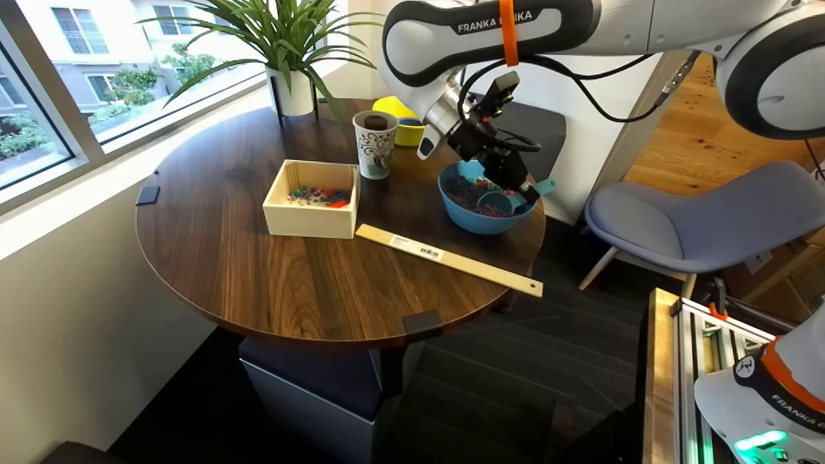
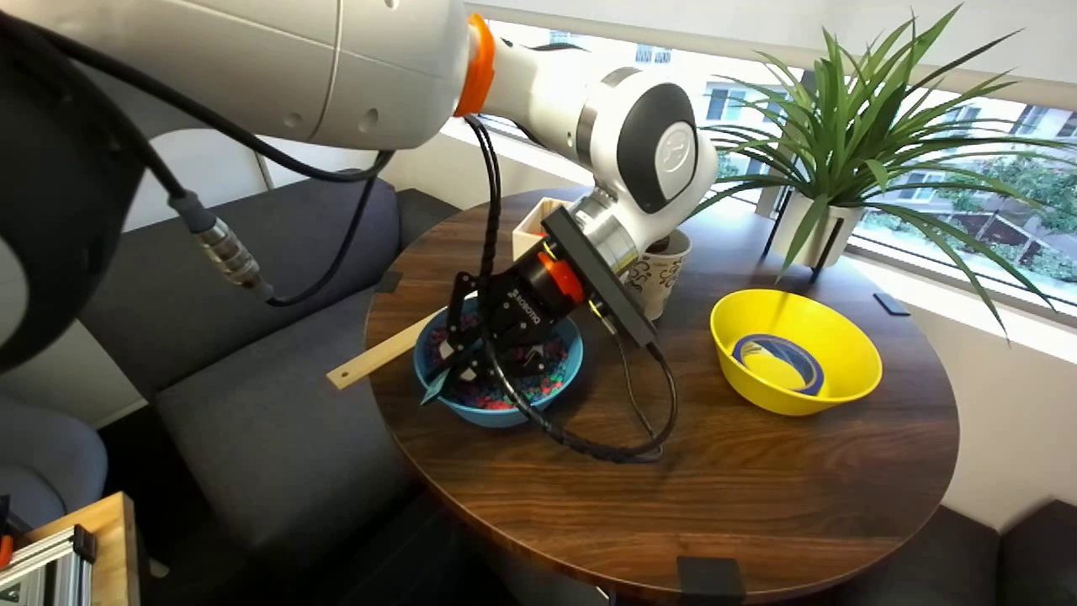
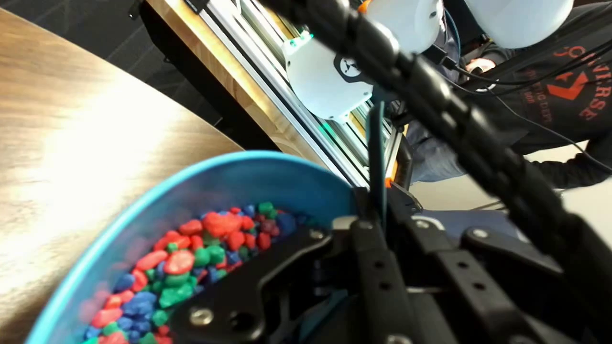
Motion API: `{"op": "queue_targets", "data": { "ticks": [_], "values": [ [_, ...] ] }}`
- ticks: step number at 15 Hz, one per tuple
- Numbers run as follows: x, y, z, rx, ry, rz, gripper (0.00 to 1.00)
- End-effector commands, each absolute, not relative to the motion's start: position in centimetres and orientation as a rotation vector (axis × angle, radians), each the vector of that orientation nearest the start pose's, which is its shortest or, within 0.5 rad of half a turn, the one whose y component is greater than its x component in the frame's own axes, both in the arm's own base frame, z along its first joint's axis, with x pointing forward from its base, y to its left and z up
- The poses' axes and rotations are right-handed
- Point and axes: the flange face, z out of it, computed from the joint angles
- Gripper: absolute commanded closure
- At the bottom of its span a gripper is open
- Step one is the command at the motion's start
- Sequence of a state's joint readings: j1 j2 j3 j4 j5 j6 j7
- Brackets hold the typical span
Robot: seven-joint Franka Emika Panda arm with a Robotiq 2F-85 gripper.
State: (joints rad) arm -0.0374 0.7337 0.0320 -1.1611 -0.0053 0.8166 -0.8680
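A blue bowl [image 1: 480, 224] holds small red, green and blue pebbles [image 3: 191, 263]. The bowl also shows in an exterior view [image 2: 496, 417] and in the wrist view [image 3: 267, 177]. A teal scoop [image 1: 497, 202] sits with its cup in the pebbles and its handle sticking out over the rim. My gripper [image 1: 531, 193] comes down tilted over the bowl, with its fingers closed on the scoop's handle. In the wrist view the handle [image 3: 376, 148] stands edge-on between the fingertips [image 3: 377, 205]. In an exterior view the handle end [image 2: 433, 387] pokes out past the gripper [image 2: 454, 362].
On the round wooden table [image 1: 258, 277] stand a wooden box [image 1: 309, 222] with some pebbles, a patterned paper cup [image 1: 375, 154], a yellow bowl [image 2: 791, 402] with blue tape [image 2: 778, 358], and a plant [image 1: 293, 93]. A wooden ruler [image 1: 464, 263] lies beside the blue bowl.
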Motion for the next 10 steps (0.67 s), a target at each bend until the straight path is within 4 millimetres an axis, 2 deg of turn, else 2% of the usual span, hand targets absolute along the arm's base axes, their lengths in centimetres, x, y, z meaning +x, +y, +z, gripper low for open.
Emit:
{"op": "queue_targets", "data": {
  "ticks": [1, 5, 10],
  "values": [
    [60.4, -0.9, 32.4, -2.05, -0.952, 1.218, 0.97],
    [60.1, -1.3, 32.0, -1.997, -0.92, 1.159, 0.98],
    [60.4, -2.9, 31.8, -1.961, -0.852, 1.068, 0.98]
  ]
}}
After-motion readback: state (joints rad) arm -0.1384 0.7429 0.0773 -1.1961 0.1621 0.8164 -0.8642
